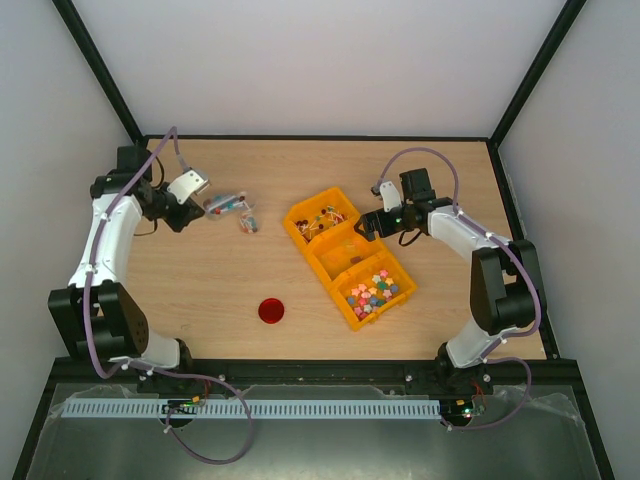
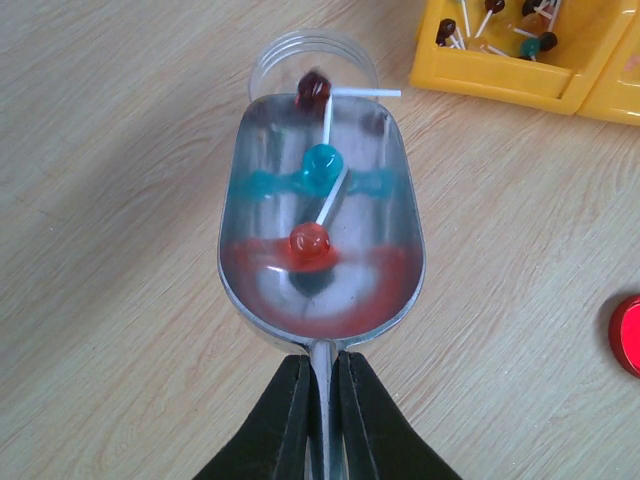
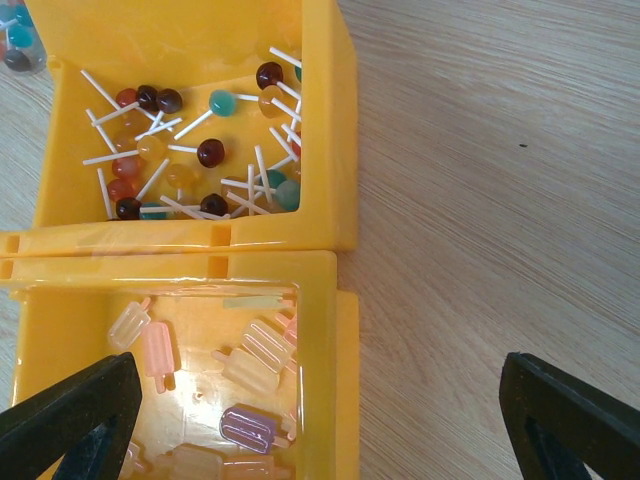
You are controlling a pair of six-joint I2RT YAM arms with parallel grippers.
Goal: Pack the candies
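Lollipop candies (image 2: 322, 165) lie in the scoop (image 2: 300, 295), sticks mostly pointing away from the left tool (image 2: 320, 365) clamped on its handle. Right tool (image 3: 315, 370) gapes wide, empty, over the tray (image 3: 335, 150).

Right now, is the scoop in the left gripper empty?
No, the scoop clamped in the left gripper carries lollipops: a teal one and a red one lie in its bowl.
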